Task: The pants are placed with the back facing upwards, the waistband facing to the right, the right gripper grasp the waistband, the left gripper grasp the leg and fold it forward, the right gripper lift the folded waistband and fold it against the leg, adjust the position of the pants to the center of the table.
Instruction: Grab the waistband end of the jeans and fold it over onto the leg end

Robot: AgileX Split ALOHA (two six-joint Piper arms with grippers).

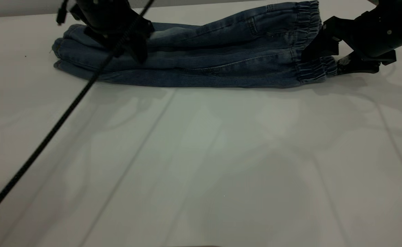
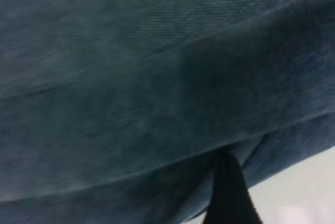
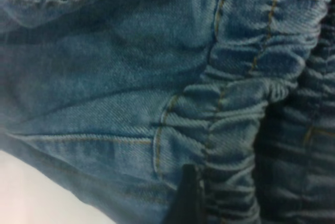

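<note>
The blue denim pants (image 1: pixel 204 58) lie folded lengthwise into a long band at the far side of the white table (image 1: pixel 201 154), with the puckered waistband (image 1: pixel 310 31) at the right end. No print shows on the leg end at the left. My left gripper (image 1: pixel 137 51) presses down into that leg end; in its wrist view denim (image 2: pixel 157 77) fills the picture and only one black finger (image 2: pixel 229 192) shows. My right gripper (image 1: pixel 322 61) is closing on the waistband (image 3: pixel 246 103), with one finger (image 3: pixel 187 198) visible against the gathers.
A thick black cable (image 1: pixel 50 133) runs diagonally from the left arm down to the near left edge of the table. The wide near part of the white tabletop lies in front of the pants. A strip of tabletop (image 2: pixel 303 187) shows beside the denim edge.
</note>
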